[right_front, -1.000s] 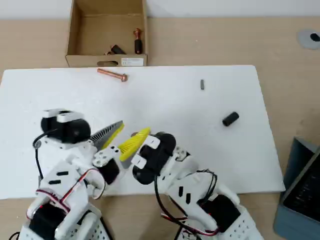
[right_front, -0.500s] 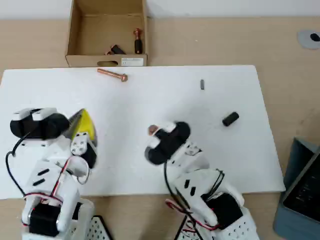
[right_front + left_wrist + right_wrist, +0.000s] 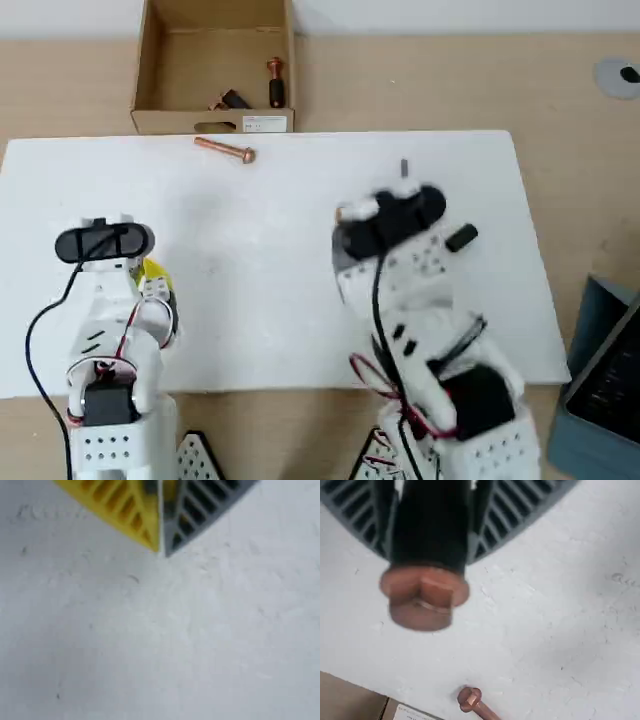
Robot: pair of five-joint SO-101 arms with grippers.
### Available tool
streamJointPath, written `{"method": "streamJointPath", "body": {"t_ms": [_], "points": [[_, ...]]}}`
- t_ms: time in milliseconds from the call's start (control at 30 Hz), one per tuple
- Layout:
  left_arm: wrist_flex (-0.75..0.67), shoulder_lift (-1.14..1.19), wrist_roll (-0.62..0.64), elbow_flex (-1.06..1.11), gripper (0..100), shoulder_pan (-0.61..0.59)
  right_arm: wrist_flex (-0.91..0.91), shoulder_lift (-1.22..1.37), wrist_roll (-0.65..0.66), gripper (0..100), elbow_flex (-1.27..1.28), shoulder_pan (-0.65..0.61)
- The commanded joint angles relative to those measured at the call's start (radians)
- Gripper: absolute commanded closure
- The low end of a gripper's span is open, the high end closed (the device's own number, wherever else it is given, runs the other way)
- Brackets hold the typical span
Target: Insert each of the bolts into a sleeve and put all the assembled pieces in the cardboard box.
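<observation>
White mat (image 3: 280, 300) on the wooden desk (image 3: 580, 150) carries one loose copper bolt (image 3: 225, 150) and one black cylindrical sleeve (image 3: 461, 238), not yet joined. The brown cardboard box (image 3: 145, 60) holds finished pieces (image 3: 275, 85). The right gripper (image 3: 431, 550) clamps a sleeved bolt (image 3: 424, 597); the left gripper (image 3: 161, 542) is closed and empty.

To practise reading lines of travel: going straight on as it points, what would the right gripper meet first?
Probably the white mat, just short of the loose bolt; depth is unclear, so the bolt is possible.

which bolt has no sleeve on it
The bare copper bolt lying on the white sheet beside the cardboard box. The bolt in the right claw wears a black sleeve, as do the boxed bolts.
</observation>
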Motion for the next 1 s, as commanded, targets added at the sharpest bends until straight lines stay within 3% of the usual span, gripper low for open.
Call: {"method": "streamJointPath", "body": {"t_ms": [0, 500, 967], "points": [[0.005, -0.007, -0.006, 0.025, 100, -0.008, -0.052, 0.229, -0.008, 98.9, -0.228, 0.015], [-0.002, -0.007, -0.006, 0.066, 100, -0.008, -0.278, 1.075, 0.006, 98.9, -0.920, 0.015], [-0.003, -0.007, -0.003, 0.066, 100, -0.008, -0.367, 1.859, 0.192, 98.9, -1.699, 0.015]]}}
